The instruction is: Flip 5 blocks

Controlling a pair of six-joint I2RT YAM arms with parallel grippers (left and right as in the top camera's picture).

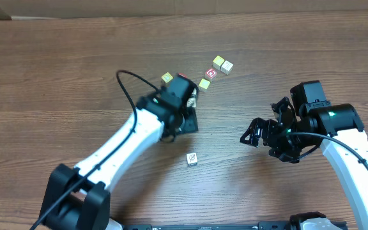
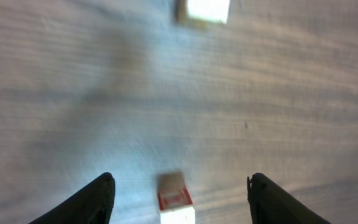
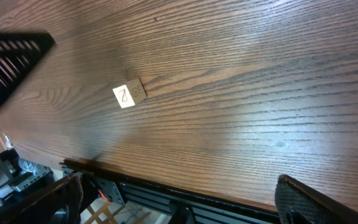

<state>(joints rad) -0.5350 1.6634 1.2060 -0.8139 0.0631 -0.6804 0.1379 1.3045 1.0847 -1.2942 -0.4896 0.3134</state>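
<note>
Below the spread left gripper (image 2: 180, 183), touching neither jaw: a small white wooden cube with red marking (image 2: 176, 206). Well apart from the right gripper (image 3: 179, 183), spread wide, holding nothing.

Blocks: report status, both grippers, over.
Left gripper open, above red-marked block on table. Right gripper open, empty, apart from lone block. No obstruction seen.

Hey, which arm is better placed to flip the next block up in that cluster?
Left. The left gripper is open with a red-marked block lying below its fingers, right at the cluster. The right gripper is open too but hovers off to the side, apart from every block.
</note>
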